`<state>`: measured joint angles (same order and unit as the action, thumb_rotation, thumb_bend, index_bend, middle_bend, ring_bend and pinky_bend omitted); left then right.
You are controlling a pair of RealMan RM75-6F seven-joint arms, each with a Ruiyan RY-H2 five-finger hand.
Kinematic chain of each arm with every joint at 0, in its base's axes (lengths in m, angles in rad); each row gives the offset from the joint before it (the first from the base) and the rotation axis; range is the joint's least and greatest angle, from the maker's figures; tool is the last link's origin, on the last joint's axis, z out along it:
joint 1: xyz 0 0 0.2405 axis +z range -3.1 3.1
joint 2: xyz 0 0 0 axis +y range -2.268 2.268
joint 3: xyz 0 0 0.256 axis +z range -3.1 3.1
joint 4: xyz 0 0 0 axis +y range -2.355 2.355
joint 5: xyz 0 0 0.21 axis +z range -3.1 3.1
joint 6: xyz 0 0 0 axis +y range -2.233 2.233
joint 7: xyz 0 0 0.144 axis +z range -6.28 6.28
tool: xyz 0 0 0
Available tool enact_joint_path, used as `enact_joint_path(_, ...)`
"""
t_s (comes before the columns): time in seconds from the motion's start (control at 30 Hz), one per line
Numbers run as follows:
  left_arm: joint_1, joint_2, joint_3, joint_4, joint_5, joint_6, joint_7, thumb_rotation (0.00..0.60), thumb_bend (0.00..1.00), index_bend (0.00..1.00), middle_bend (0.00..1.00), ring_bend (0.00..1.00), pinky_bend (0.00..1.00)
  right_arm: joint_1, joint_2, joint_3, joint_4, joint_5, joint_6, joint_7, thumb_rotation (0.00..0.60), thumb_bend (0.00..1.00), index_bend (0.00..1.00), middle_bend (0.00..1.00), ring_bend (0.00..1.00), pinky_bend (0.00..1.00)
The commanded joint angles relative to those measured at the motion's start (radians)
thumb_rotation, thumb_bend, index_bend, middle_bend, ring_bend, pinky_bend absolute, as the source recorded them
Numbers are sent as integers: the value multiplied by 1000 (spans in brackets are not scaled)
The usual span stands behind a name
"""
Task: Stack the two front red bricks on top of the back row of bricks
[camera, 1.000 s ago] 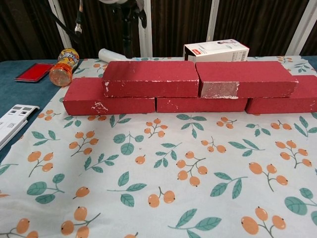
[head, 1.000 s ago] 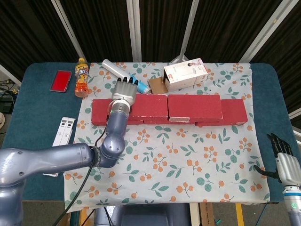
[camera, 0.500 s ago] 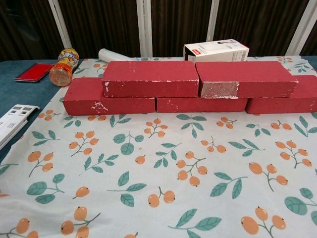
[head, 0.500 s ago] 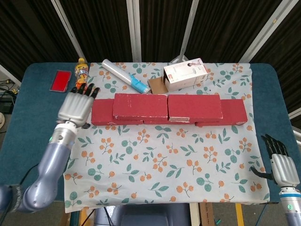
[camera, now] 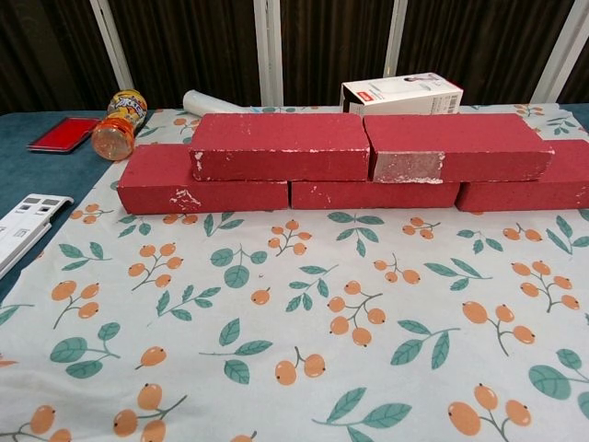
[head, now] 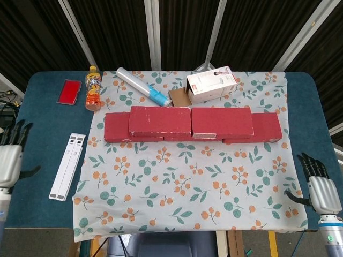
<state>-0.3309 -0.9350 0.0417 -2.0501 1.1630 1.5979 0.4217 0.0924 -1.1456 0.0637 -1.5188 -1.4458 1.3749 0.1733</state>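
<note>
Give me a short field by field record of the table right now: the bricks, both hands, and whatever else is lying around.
top bricks: two red bricks lying side by side on the back row
back row: three red bricks end to end on the floral cloth
left hand: at the table's left edge, holds nothing
right hand: at the right edge, holds nothing
behind bricks: orange bottle, white box, white roll
left side: red case, white strip

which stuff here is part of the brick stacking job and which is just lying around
Job:
two upper red bricks
back row of bricks
left hand, right hand, both empty

Lying about:
orange bottle
white box
red card
white folded laptop stand
blue-tipped tube
</note>
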Motion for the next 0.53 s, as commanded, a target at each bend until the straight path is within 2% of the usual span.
enact_joint_path(0.03,115,-91,84,156,100,83,-106,600,31,12,7,0,147,-5,1,1,-5,4,12,-36,600,210,0,0,0,0)
enact_joint_path(0.23,158,-155,86,244,138,72,-157,600,32,13,16,0,147,-13,-4,5,-22,-1,46,-105,600,209,0,0,0,0)
enact_joint_path(0.53,187,-171,75,293,199,53,-188,600,32,15,20,0,147,-16,1,-1,-47,-14,58,-136,600,209,0,0,0,0)
